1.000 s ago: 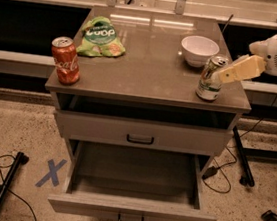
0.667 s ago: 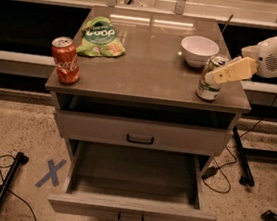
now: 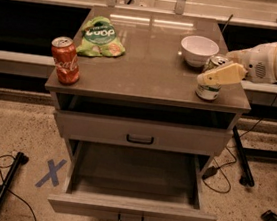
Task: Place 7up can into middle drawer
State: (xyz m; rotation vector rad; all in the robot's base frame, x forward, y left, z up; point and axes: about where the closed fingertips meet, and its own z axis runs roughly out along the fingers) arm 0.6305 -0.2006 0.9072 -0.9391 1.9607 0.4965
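Note:
The 7up can stands upright on the cabinet top near its right front corner. My gripper reaches in from the right and sits against the can's upper half, covering part of it. The can's base rests on the top. The middle drawer is pulled out wide below, and its inside is bare. The drawer one level higher is closed.
A red Coca-Cola can stands at the front left of the cabinet top. A green chip bag lies at the back left, and a white bowl stands just behind the 7up can. Blue X tape and cables lie on the floor.
My arm has shifted slightly left, closer onto the 7up can. The can, the drawers and the other objects have not moved.

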